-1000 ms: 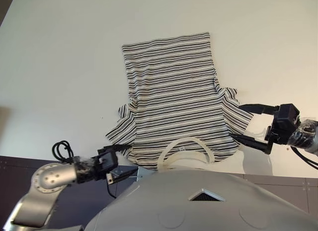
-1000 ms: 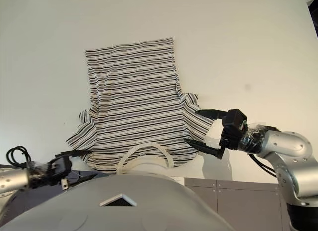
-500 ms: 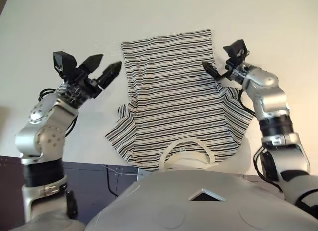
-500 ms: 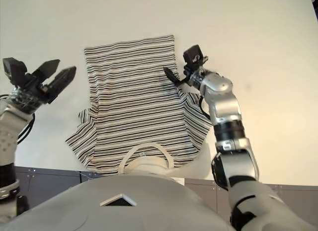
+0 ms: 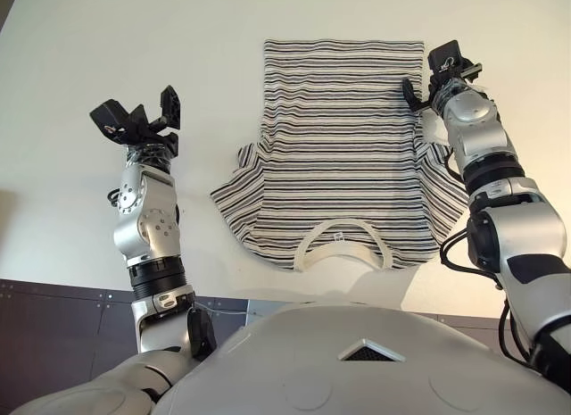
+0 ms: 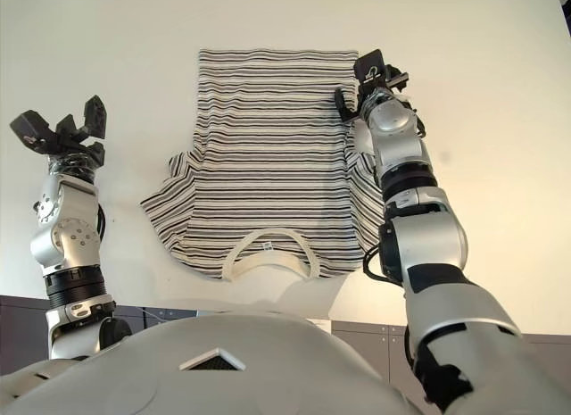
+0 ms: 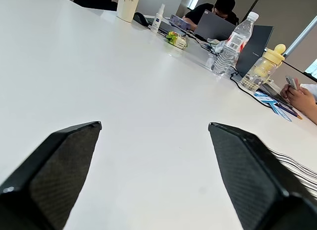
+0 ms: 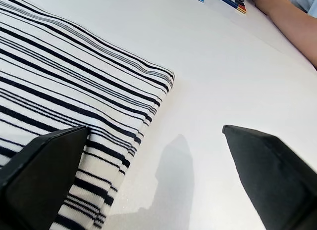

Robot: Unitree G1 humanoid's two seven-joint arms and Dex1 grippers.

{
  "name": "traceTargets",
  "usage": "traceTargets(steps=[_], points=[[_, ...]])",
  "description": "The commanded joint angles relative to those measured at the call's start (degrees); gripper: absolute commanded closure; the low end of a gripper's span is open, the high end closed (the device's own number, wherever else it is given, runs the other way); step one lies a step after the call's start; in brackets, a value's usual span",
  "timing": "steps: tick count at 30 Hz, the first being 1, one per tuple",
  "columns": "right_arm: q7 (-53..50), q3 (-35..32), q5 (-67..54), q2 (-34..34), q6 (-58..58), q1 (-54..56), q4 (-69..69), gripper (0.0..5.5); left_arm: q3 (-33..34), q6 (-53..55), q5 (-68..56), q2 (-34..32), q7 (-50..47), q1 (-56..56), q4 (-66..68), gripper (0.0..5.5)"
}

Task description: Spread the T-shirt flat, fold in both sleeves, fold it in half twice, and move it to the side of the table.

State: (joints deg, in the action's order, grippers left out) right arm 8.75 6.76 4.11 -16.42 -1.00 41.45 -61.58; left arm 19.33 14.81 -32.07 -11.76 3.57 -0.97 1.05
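T-shirt (image 5: 343,138), black-and-white striped, spread on white worktop (image 5: 107,40). Hem at the far side, pale collar (image 5: 341,245) at the near side, close to the worktop's front edge. Body of the cloth mostly flat. Sleeve on the robot's left (image 5: 234,194) rumpled, with a fold standing up at the shoulder. Sleeve on the robot's right (image 5: 443,187) fanned out, partly hidden behind the right arm.

Left gripper (image 5: 143,116) raised over bare worktop, well apart from the shirt's left edge, fingers spread wide, nothing between them. Same wide spread in the left wrist view (image 7: 153,125), with a sliver of striped cloth at one edge.

Right gripper (image 5: 428,76) at the shirt's right edge, near the far hem corner, fingers likewise parted and holding nothing. In the right wrist view (image 8: 154,128), one finger over the striped cloth, the other over bare worktop, hem corner (image 8: 163,79) just ahead. Contact with the cloth: impossible to tell.

Farther along the worktop, in the left wrist view: water bottle (image 7: 233,47), open laptop (image 7: 213,26), yellow-topped bottle (image 7: 265,67), cup (image 7: 128,5).
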Motion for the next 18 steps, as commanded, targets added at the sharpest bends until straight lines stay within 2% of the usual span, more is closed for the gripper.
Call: traceTargets(steps=[1, 3, 6, 10, 14, 16, 18], points=[[0.73, -1.87, -0.50, 0.42, 4.60, -0.45, 0.71, 0.53, -1.06, -0.38, 2.13, 1.27, 0.25, 1.01, -1.68, 1.48], [1.33, -2.87, -0.77, -1.40, 10.70, -3.42, 9.90, 0.53, -3.46, -1.48, 6.97, -0.21, 0.37, 2.57, -3.38, 1.48], [5.01, -3.41, -1.74, -3.65, 10.87, -16.06, 33.00, 0.53, -9.40, -1.92, 18.32, -4.68, 0.11, 5.95, -7.72, 1.48], [3.46, -4.05, -1.55, -2.61, 3.03, -36.55, 62.97, 1.30, -10.75, -2.29, 23.17, -2.82, -2.32, 9.41, -15.40, 1.48], [3.88, -3.45, -2.05, -1.70, -3.37, -47.33, 77.63, 2.06, -11.25, -0.27, 24.70, -1.68, -2.66, 14.57, -23.06, 1.48], [5.52, -4.70, -2.73, -3.24, -5.51, -52.58, 82.47, 2.40, -10.29, 0.36, 23.98, -5.04, 2.36, 19.41, -26.27, 1.48], [8.35, -7.22, -4.07, -5.91, -6.24, -56.51, 84.90, 2.40, -7.07, 0.03, 22.50, -9.45, 8.33, 24.13, -26.98, 1.48]])
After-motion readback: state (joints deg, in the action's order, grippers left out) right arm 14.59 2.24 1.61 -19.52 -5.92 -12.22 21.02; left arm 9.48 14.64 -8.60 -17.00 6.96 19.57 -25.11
